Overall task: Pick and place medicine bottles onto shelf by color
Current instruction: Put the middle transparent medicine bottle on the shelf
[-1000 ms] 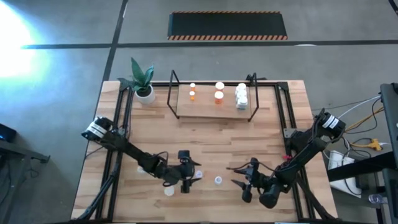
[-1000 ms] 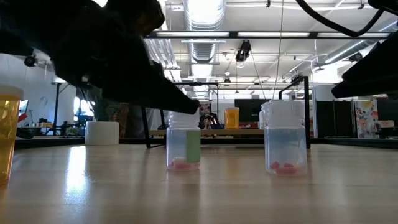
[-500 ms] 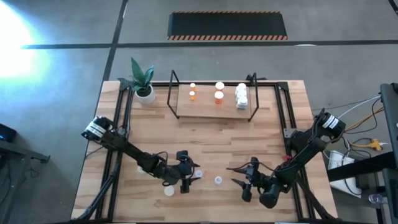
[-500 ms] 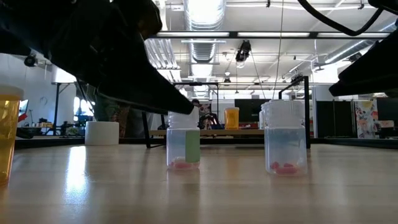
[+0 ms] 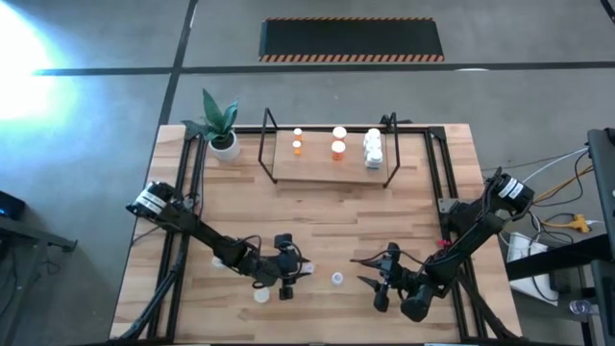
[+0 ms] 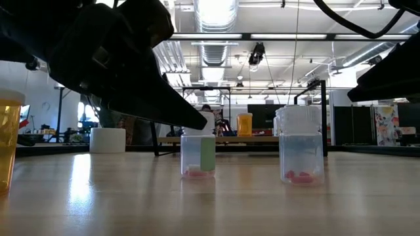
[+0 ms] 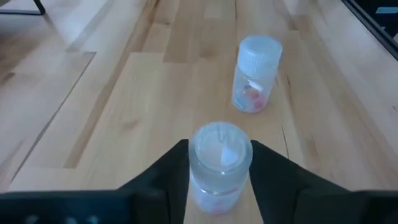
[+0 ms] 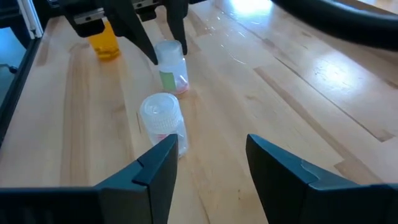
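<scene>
Left gripper (image 7: 219, 163) sits at the tabletop's (image 5: 327, 216) near edge, jaws drawn in against a clear bottle (image 7: 219, 167), one finger on each side, bottle upright on the wood. Confirm a firm hold below the cap, then lift straight up to avoid tipping. Second clear bottle (image 5: 337, 279) stands just beside. Right gripper (image 8: 208, 163) waits nearby, jaws apart, empty. Shelf (image 5: 332, 163) is at the far edge.

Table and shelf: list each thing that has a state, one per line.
Left pincer: fingers against both sides of a clear bottle, which stands upright on the table.
Right pincer: open, holding nothing.
Second clear bottle: upright, capped, standing free ahead of the right pincer.
Orange bottle: upright on the table, untouched.
Shelf: already carries several bottles, all upright.
</scene>
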